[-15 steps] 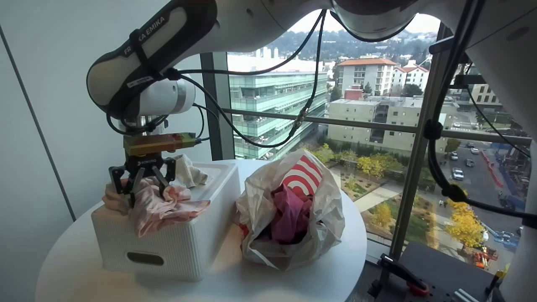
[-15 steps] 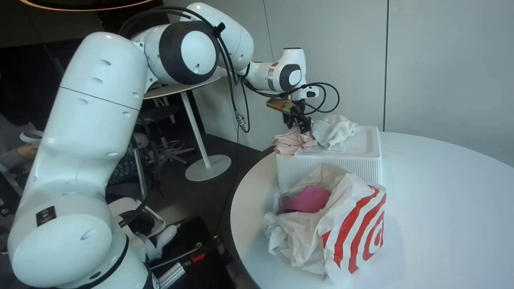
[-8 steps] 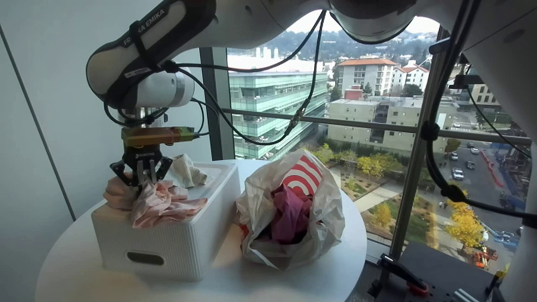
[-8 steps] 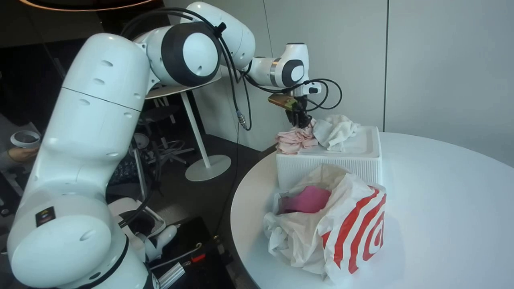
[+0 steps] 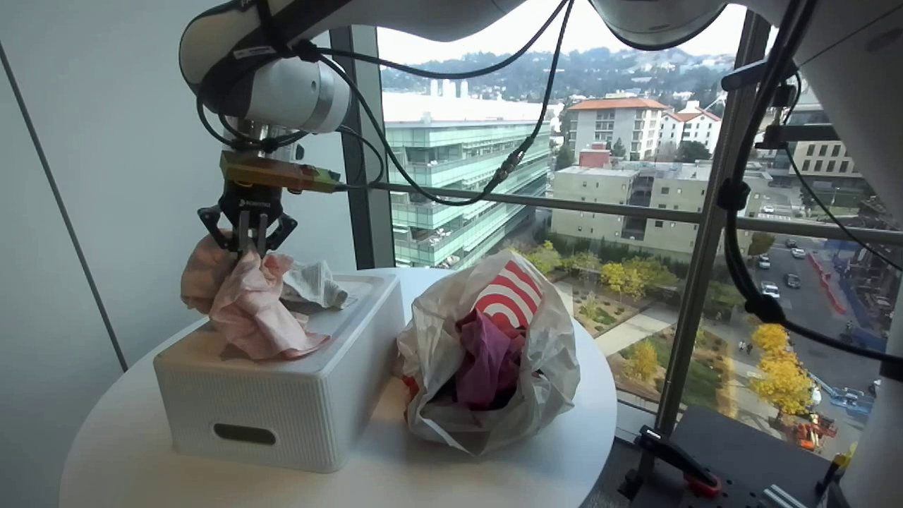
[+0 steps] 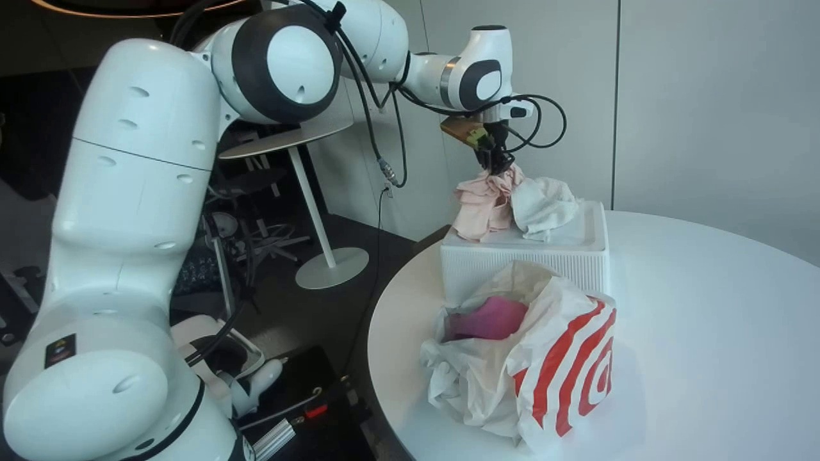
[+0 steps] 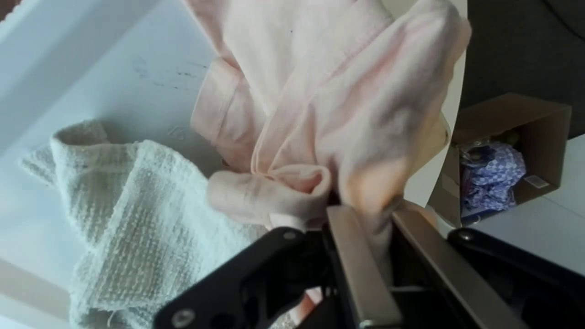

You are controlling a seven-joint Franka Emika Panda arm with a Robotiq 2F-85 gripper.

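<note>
Pink cloth (image 5: 257,310) rose, pinched in the nearly closed tool (image 7: 371,214), beside white cloth (image 5: 312,286) on the box (image 5: 296,398).

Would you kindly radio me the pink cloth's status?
Pincer shut on pink cloth. Hanging bunched over white box, contact unclear. White cloth alongside, may snag.

This looks like an upper-floor office: a window (image 5: 621,209) overlooks a street (image 5: 804,302), with plain wall panels (image 6: 711,96), 2 round tables (image 6: 705,307) and a star-base chair (image 6: 277,237) inside
</note>
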